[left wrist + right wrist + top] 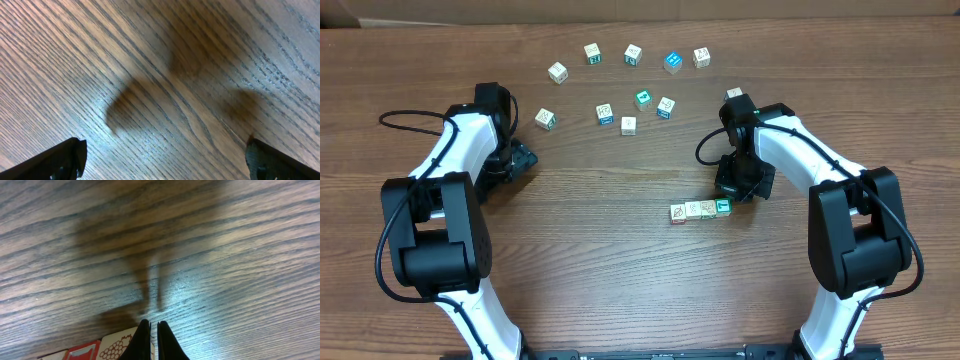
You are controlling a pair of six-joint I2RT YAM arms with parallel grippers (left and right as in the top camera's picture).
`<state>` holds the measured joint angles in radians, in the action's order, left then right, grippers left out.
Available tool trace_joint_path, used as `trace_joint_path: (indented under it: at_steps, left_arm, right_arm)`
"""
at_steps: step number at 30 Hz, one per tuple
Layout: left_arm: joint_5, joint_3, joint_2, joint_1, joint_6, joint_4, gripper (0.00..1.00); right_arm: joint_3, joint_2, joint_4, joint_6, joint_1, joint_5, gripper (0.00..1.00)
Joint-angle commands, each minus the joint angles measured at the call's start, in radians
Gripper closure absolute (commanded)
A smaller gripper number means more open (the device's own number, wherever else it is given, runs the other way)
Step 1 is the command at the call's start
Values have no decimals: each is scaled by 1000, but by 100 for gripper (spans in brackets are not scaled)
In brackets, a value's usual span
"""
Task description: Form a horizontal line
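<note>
The horizontal line (700,210) is a short row of small white-sided cubes touching side by side, right of the table's centre, with a green face at its right end. My right gripper (730,193) hovers just behind that green end, shut with nothing between its fingers. In the right wrist view the shut gripper (154,332) points over bare wood, and a tan grape-pattern cube face (116,347) and a red one (80,353) lie at its left. My left gripper (527,158) rests far to the left, open wide. Its gripper (165,160) shows only wood between the fingers.
Several loose cubes lie scattered across the back of the table, among them a blue one (672,62), a green one (643,98) and a tan one (557,71). One cube (734,94) sits right behind the right arm. A black cable (410,118) loops beside the left arm.
</note>
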<state>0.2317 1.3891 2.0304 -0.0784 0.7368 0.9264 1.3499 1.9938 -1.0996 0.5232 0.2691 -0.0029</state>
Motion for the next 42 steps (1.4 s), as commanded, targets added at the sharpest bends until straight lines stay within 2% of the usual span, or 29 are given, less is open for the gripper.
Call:
trace_joint_path:
  at_steps: [1,16,25,31,35,36,38,40,42]
  left_arm:
    - [37,-6,-2,0,-8,3,1]
    - [37,-6,-2,0,-8,3,0]
    - [37,-6,-2,0,-8,3,1]
    - [37,-6,-2,0,-8,3,0]
    - [37,-6,-2,0,-8,3,0]
    - [37,-6,-2,0,-8,3,1]
    - [37,-6,-2,0,-8,3,1]
    - [37,-6,-2,0,-8,3,1]
    - [37,-6,-2,0,-8,3,0]
  right_arm:
    - [-4,-39,0,0,-1,-11,96]
    - [-4,-39,15,1,-2,55,96]
    - [-4,-39,171,-59,-2,115,96]
    - [-4,-39,246,-83,-2,116,92]
    - [-4,-39,270,-83,-2,117,72]
    - [-4,-39,275,-83,-2,119,62]
    - [-4,-39,284,-83,-2,131,36]
    - [-4,-39,288,-83,-2,156,0]
    - [-4,-39,291,-83,-2,187,0]
